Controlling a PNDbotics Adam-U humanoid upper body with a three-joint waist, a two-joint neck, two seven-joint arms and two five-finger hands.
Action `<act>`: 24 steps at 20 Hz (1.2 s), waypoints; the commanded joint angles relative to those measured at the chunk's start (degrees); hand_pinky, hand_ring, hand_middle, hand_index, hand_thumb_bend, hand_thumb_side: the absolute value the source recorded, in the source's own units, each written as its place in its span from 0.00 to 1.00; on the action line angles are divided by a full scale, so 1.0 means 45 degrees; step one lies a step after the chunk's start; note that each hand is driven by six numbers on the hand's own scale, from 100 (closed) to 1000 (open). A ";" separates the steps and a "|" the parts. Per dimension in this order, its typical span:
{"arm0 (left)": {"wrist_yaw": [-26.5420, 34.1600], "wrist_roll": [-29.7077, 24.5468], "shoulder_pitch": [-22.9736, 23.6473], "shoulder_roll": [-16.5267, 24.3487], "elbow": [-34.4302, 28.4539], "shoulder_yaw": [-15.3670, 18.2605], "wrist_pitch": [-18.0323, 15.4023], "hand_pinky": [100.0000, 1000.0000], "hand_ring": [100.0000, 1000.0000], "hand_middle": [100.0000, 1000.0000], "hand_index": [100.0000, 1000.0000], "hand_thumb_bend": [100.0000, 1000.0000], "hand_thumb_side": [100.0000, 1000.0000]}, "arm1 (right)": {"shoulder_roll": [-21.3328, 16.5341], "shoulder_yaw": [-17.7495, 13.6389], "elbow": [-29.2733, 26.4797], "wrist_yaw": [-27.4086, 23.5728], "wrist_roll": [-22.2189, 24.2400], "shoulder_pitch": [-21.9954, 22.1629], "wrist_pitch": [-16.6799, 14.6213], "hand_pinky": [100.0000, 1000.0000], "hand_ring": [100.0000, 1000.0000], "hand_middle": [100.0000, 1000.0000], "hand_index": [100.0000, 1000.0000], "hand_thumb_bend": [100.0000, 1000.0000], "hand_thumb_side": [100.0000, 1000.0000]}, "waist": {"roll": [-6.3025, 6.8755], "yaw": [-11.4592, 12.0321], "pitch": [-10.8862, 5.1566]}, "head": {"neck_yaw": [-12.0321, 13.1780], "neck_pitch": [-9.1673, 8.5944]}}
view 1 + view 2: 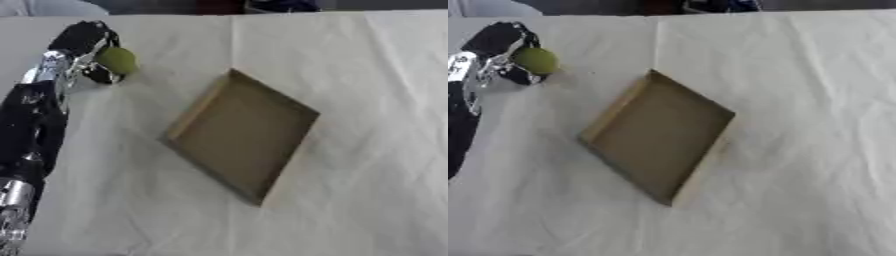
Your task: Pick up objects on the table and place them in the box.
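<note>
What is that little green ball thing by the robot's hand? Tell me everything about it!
The small round yellow-green ball looks smooth and plain, perhaps a fruit or a toy; which one cannot be told. It sits at the far left of the white cloth-covered table, away from the shallow brown cardboard box. The robot's black and silver left hand is at it, fingers curled around its left side.

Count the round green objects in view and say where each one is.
1. The green ball is at the far left of the table, held in the left hand, away from the cardboard box, whose inside shows nothing. No others are visible.
</note>
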 commanded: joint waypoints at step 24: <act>0.6494 -0.1958 0.0407 -0.0650 -0.5958 -0.3278 -0.4103 0.07 0.25 0.29 0.48 0.32 0.00 | -0.0340 -0.0141 -0.0259 0.0120 -0.0253 -0.0095 -0.0009 0.74 0.62 0.63 0.75 0.00 0.21 | -0.0092 0.0107 -0.0593 | -0.0747 0.0327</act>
